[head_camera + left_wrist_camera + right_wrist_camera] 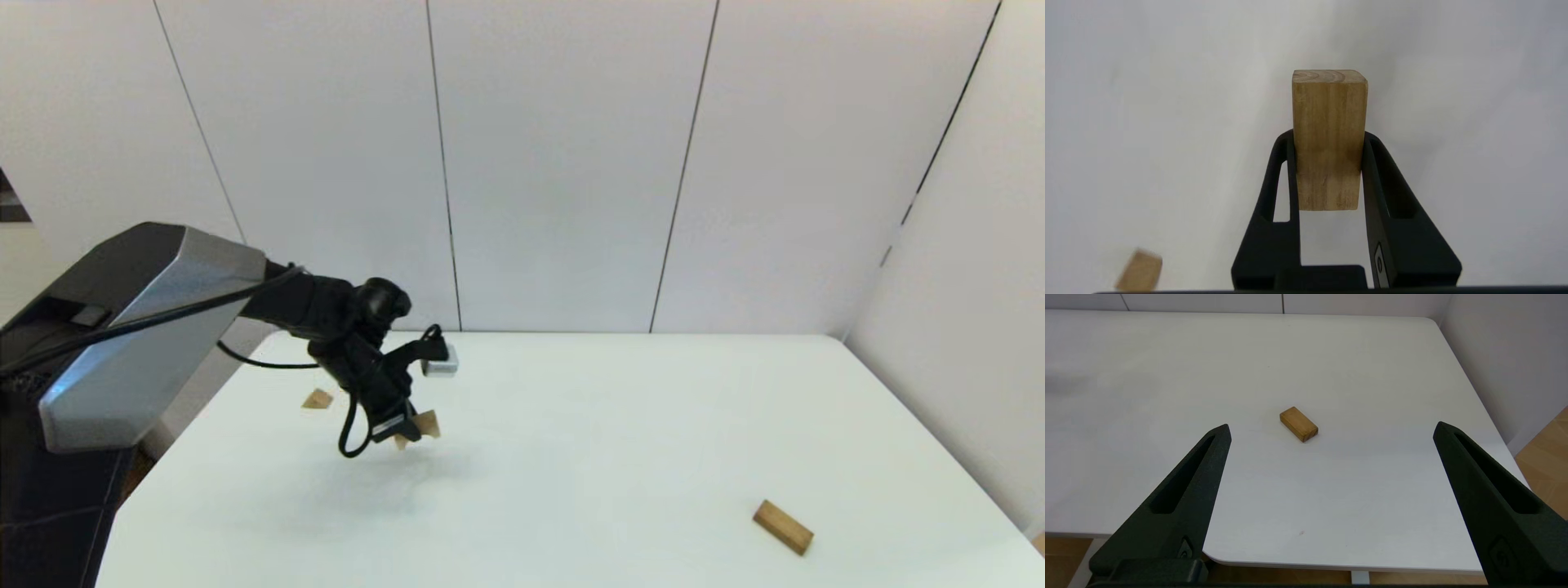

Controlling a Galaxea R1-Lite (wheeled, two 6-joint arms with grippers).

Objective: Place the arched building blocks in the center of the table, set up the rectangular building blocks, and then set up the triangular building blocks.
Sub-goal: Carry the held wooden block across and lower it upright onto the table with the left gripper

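**So far: arch in the air, 2 blocks waiting**

Now the left hand clamps the arch and holds it above the tabletop, at about 9 o'clock from centre. The wedge lies farther toward 10 o'clock; the bar lies flat near 4 o'clock. The right hand is spread wide, empty, facing the bar. Judging by this, step 1 is underway; nothing is set up yet.
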